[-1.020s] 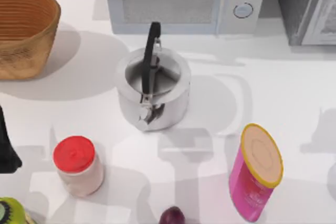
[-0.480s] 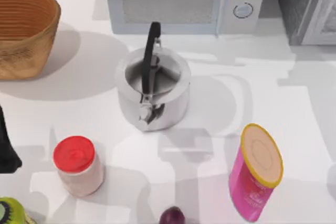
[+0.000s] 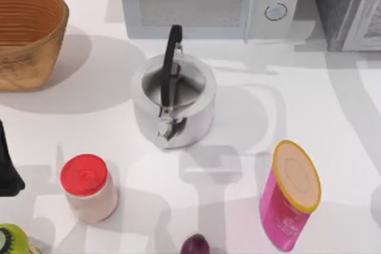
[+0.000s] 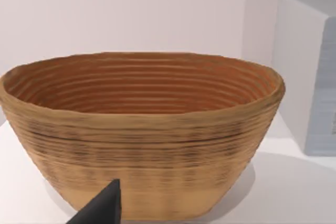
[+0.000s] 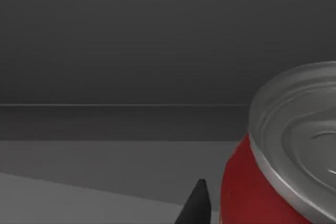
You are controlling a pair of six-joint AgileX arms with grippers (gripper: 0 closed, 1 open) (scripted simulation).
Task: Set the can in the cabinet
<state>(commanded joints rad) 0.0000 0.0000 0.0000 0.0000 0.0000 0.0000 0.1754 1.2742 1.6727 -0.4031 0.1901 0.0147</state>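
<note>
1. While the left arm (image 3: 8,165) sits parked at the top view's left edge, the can (image 5: 252,187) stands close before the right wrist camera, against a dark grey interior.
2. Whether either gripper's fingers are open, I cannot tell.
3. At the top view's upper right stands the cabinet (image 3: 345,4).

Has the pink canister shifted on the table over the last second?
No. The pink canister stands where it did, at the same offset from the kettle and the microwave in the top view.
</note>
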